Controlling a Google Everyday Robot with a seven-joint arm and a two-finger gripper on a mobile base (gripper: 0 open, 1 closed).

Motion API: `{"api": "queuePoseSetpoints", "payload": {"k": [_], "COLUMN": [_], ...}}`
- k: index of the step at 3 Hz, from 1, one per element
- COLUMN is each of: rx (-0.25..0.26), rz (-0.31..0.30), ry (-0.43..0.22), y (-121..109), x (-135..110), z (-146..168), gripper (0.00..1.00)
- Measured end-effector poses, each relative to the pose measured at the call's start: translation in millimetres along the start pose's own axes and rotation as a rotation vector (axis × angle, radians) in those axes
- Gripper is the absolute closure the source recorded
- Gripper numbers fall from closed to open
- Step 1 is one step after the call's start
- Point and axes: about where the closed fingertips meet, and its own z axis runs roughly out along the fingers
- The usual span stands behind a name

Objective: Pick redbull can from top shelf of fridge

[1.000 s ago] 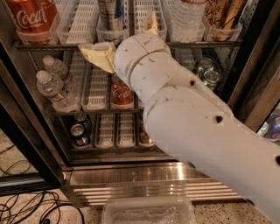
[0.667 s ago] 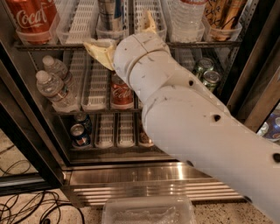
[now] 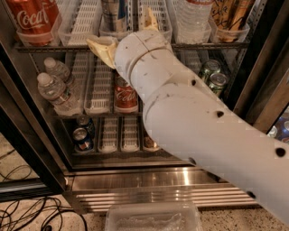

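The redbull can (image 3: 114,11), silver with blue panels, stands in a white lane tray on the top shelf (image 3: 54,46) of the fridge (image 3: 158,184); its top is cut off by the frame edge. My gripper (image 3: 119,28) is at the shelf's front lip, just below and in front of the can. Its yellowish fingers (image 3: 102,48) are spread, one left of the can and one to its right. The gripper holds nothing. My white arm covers the middle of the fridge.
A red Coca-Cola can (image 3: 34,18) stands top left, a clear bottle (image 3: 192,16) and tan cans (image 3: 230,13) top right. Below are water bottles (image 3: 58,90), a Coca-Cola can (image 3: 125,95), green cans (image 3: 213,76) and a dark-blue can (image 3: 83,136). A clear tub (image 3: 153,219) and cables (image 3: 27,212) lie on the floor.
My gripper has risen slightly toward the top shelf and the redbull can. The fingers stay spread. Nothing else has moved.
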Motion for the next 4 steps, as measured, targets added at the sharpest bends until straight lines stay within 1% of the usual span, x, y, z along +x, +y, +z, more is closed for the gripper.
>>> {"api": "queuePoseSetpoints", "payload": {"k": [1,3,4], "rx": [-0.001,0.032,0.037], "rz": [-0.012,-0.032,-0.029], "ry": [0.015,0.060,0.066], "y": [-0.2,-4.7,-1.9], "x": [2.9,9.9,9.1], "z": [4.3,8.4,16.2], "gripper": [0.31,0.32,0.39]}}
